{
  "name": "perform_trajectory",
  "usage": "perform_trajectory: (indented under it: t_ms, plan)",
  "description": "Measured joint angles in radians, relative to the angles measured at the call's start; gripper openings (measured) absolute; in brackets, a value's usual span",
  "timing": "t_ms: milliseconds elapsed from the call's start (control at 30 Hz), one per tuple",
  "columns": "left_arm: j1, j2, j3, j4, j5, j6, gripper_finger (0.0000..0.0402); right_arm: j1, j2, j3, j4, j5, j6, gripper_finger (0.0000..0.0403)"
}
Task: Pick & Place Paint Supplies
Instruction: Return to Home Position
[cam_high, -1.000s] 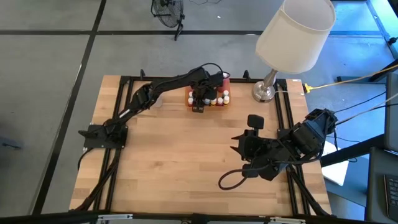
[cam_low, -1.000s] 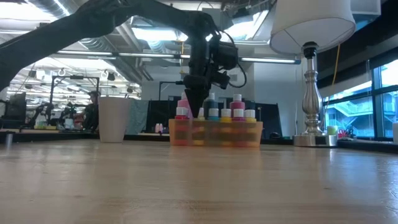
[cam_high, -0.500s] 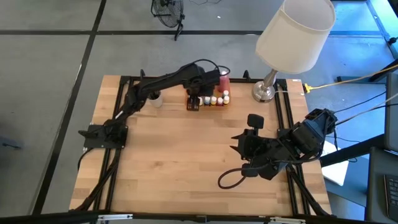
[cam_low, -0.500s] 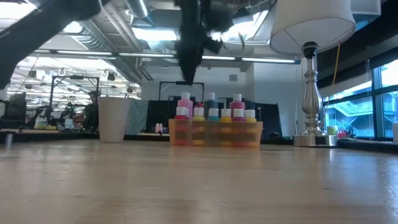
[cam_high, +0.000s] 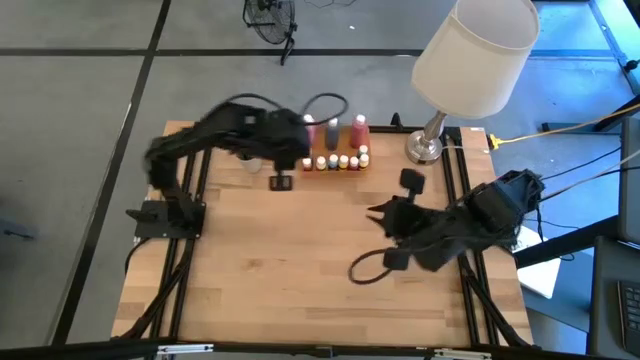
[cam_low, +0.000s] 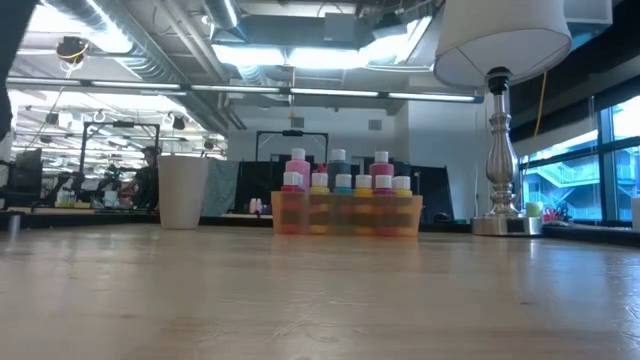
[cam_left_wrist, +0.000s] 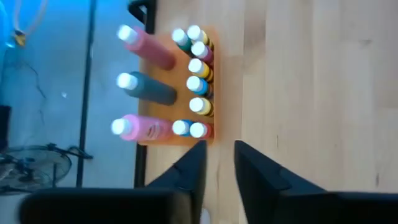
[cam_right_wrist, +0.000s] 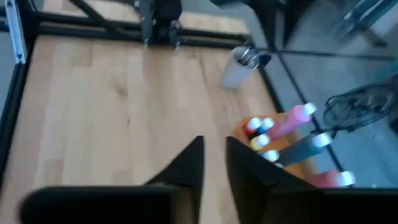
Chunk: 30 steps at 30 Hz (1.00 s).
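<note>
An orange tray (cam_high: 336, 165) stands at the table's far edge. It holds two pink bottles (cam_left_wrist: 146, 127) and one grey bottle (cam_left_wrist: 149, 90), all white-capped, behind a row of small pots (cam_left_wrist: 198, 84). The low view shows the tray (cam_low: 347, 215) and its bottles upright. No brushes show. My left gripper (cam_high: 281, 182) hangs above the table just left of and nearer than the tray, open by a narrow gap (cam_left_wrist: 219, 149) and empty. My right gripper (cam_high: 380, 210) waits right of the table's middle, its fingers (cam_right_wrist: 214, 142) slightly apart and empty.
A beige cup (cam_low: 183, 190) stands left of the tray, also seen in the right wrist view (cam_right_wrist: 237, 65). A lamp (cam_high: 470, 60) with a metal base (cam_low: 497, 225) stands at the far right corner. A dark cable loop (cam_high: 365, 272) lies near the right arm.
My left gripper has risen from among the pots in the tray, then swung quickly toward the table's left and near side, passing up out of the low view. The tray and bottles have stayed in place. My right arm has shifted slightly toward the far edge.
</note>
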Motion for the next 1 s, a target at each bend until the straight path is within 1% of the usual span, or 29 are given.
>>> perform_trajectory:
  t_ms: [100,167,267,333,400,467,567,633,700,800,900,1000]
  plan:
    - [-0.034,-0.105,-0.040,0.000,-0.028,-0.028,0.0037,0.013,-0.047,0.000,-0.002,0.014,-0.041,0.0015]
    - [-0.049,-0.180,-0.082,0.000,-0.057,-0.058,0.0011,0.019,-0.080,0.000,-0.008,0.014,-0.055,0.0007]
    - [-0.059,-0.299,-0.169,0.000,-0.082,-0.113,0.0004,0.028,-0.150,0.000,-0.040,0.014,-0.064,0.0004]
    - [-0.058,-0.385,-0.245,0.002,-0.071,-0.144,0.0002,0.036,-0.208,0.000,-0.088,0.020,-0.070,0.0003]
    - [-0.047,-0.476,-0.327,0.017,-0.064,-0.172,0.0002,0.039,-0.282,-0.018,-0.076,0.012,-0.101,0.0003]
    - [-0.028,-0.579,-0.419,0.056,-0.053,-0.203,0.0003,0.039,-0.363,-0.038,-0.080,-0.017,-0.113,0.0002]
    - [-0.003,-0.744,-0.575,0.173,-0.023,-0.243,0.0002,0.038,-0.512,-0.102,-0.080,-0.018,-0.064,0.0002]
    - [0.006,-0.853,-0.689,0.274,0.004,-0.252,0.0002,0.038,-0.610,-0.177,-0.080,-0.023,-0.018,0.0002]
    - [0.008,-0.956,-0.808,0.390,0.043,-0.252,0.0002,0.038,-0.714,-0.279,-0.080,-0.028,0.045,0.0001]
    - [0.008,-1.114,-1.006,0.589,0.138,-0.237,0.0001,0.038,-0.876,-0.484,-0.016,-0.015,0.101,0.0001]
    - [0.008,-1.270,-1.208,0.788,0.228,-0.237,0.0002,0.038,-1.041,-0.736,0.152,-0.009,0.070,0.0001]
    - [0.008,-1.418,-1.383,0.928,0.247,-0.261,0.0002,0.038,-1.211,-0.997,0.351,-0.011,0.009,0.0001]
